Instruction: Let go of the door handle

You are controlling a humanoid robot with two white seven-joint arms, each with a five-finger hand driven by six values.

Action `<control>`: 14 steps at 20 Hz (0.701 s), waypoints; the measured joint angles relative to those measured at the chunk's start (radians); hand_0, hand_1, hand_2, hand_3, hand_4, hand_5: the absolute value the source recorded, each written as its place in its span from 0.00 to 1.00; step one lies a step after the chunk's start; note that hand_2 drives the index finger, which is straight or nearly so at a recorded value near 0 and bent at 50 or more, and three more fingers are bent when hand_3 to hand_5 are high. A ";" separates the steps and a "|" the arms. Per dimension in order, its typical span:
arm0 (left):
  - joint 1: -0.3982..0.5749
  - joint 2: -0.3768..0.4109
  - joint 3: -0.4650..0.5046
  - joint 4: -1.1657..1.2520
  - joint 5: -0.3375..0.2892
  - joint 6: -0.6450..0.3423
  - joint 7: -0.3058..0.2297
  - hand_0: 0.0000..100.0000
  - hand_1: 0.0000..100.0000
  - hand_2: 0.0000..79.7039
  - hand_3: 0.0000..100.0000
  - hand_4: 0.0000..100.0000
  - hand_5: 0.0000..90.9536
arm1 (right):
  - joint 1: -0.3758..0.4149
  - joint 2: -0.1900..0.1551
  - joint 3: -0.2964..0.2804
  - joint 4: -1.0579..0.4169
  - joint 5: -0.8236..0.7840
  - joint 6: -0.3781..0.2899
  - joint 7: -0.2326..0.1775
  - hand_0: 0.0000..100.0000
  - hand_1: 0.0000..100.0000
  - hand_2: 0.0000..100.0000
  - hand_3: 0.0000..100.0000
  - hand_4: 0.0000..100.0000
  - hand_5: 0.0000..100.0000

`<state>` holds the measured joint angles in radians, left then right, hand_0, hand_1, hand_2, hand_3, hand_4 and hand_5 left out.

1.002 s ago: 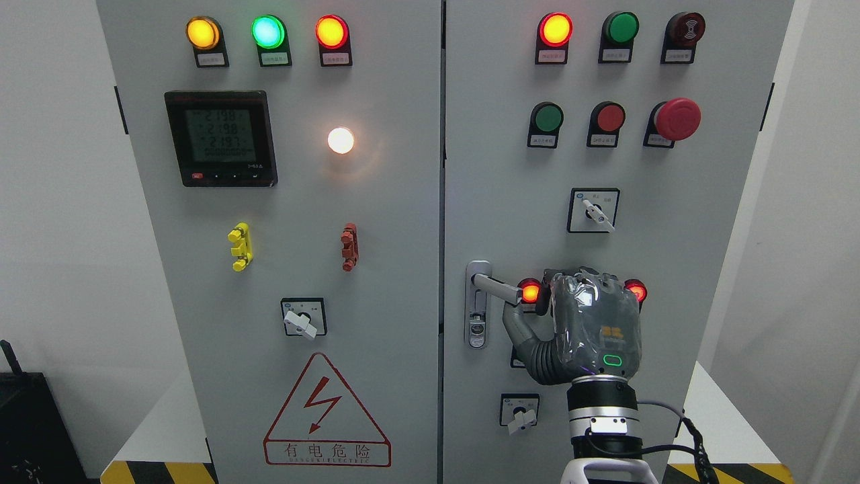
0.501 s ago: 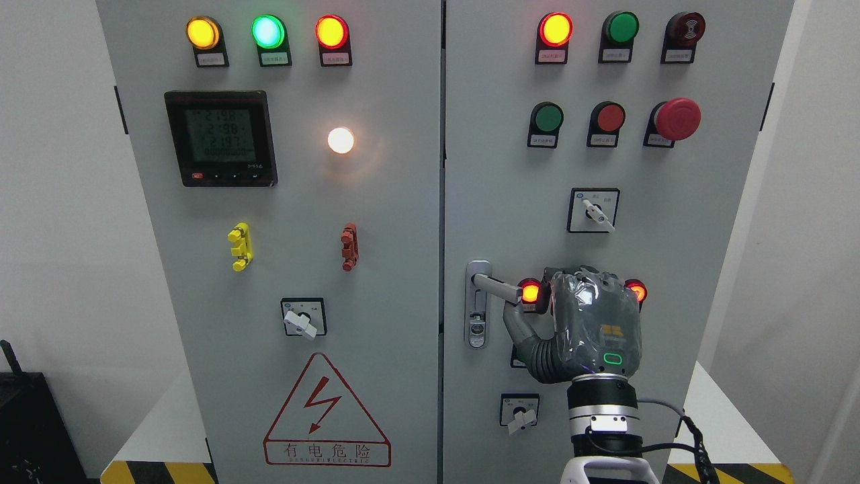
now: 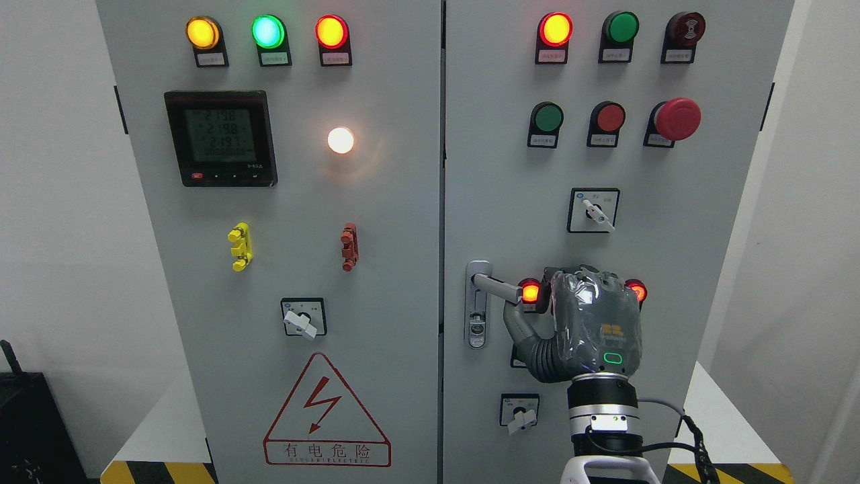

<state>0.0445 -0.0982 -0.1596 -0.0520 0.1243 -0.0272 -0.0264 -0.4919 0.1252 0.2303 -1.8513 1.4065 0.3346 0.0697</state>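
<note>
My right hand [image 3: 591, 323] is raised in front of the right door [image 3: 510, 202] of the grey cabinet, back of the palm toward me. The door handle [image 3: 497, 288] sits at that door's left edge, near the seam, its lever pointing right and a little downward. My thumb [image 3: 517, 324] reaches up just under the lever's free end; I cannot tell whether it touches. My other fingers are hidden behind the palm, so I cannot tell whether they are curled or spread. A lit red lamp [image 3: 531, 292] glows just beyond the lever's tip, beside my hand, and another lamp [image 3: 637, 290] peeks out on the hand's right. A rotary switch [image 3: 519, 410] sits below, left of my wrist. A second switch [image 3: 593, 210] is above my hand.
</note>
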 measured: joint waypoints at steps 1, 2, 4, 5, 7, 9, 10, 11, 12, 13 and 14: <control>0.000 0.000 0.000 0.000 0.000 0.000 0.000 0.00 0.00 0.04 0.17 0.13 0.00 | 0.001 0.000 0.000 -0.001 0.000 0.000 -0.001 0.49 0.45 0.73 0.85 0.71 0.50; 0.000 0.000 0.000 0.000 0.000 0.000 0.000 0.00 0.00 0.04 0.17 0.13 0.00 | 0.002 0.000 0.000 -0.002 0.000 0.000 -0.001 0.49 0.45 0.73 0.85 0.71 0.50; 0.000 0.000 0.000 0.000 0.000 0.000 0.000 0.00 0.00 0.04 0.17 0.13 0.00 | 0.007 -0.001 0.000 -0.004 0.000 -0.002 -0.001 0.50 0.46 0.73 0.85 0.71 0.50; 0.000 0.000 0.000 0.000 0.000 0.000 0.000 0.00 0.00 0.04 0.17 0.13 0.00 | 0.010 -0.001 0.000 -0.005 0.000 -0.004 -0.001 0.50 0.46 0.73 0.85 0.71 0.50; 0.000 0.000 0.000 0.000 0.000 0.000 0.000 0.00 0.00 0.04 0.17 0.13 0.00 | 0.016 -0.002 0.001 -0.006 -0.001 -0.006 0.002 0.49 0.46 0.73 0.85 0.71 0.50; 0.000 0.000 0.000 0.000 0.000 -0.001 0.000 0.00 0.00 0.04 0.17 0.13 0.00 | 0.022 -0.003 0.001 -0.009 -0.001 -0.008 0.003 0.49 0.46 0.73 0.85 0.71 0.50; 0.000 0.000 0.000 0.000 0.000 -0.001 0.000 0.00 0.00 0.04 0.17 0.13 0.00 | 0.024 -0.003 0.001 -0.011 -0.001 -0.009 0.003 0.49 0.46 0.73 0.84 0.71 0.50; 0.000 0.000 0.000 0.000 0.000 -0.001 0.000 0.00 0.00 0.04 0.17 0.13 0.00 | 0.028 -0.003 0.002 -0.013 -0.001 -0.010 0.003 0.49 0.46 0.73 0.84 0.71 0.50; 0.000 0.000 0.000 0.000 0.000 -0.001 0.000 0.00 0.00 0.04 0.17 0.13 0.00 | 0.032 -0.004 0.002 -0.016 0.000 -0.011 0.003 0.49 0.46 0.73 0.84 0.71 0.50; 0.000 0.000 0.000 0.000 0.000 -0.001 0.000 0.00 0.00 0.04 0.17 0.13 0.00 | 0.037 -0.004 0.002 -0.019 0.000 -0.011 0.004 0.49 0.46 0.73 0.84 0.71 0.50; 0.000 0.000 0.000 0.000 0.000 -0.001 0.000 0.00 0.00 0.04 0.17 0.13 0.00 | 0.042 -0.004 0.003 -0.022 0.000 -0.012 0.005 0.48 0.46 0.73 0.84 0.70 0.50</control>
<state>0.0445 -0.0982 -0.1595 -0.0520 0.1243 -0.0286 -0.0264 -0.4503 0.1210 0.2331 -1.8735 1.4065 0.3223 0.0747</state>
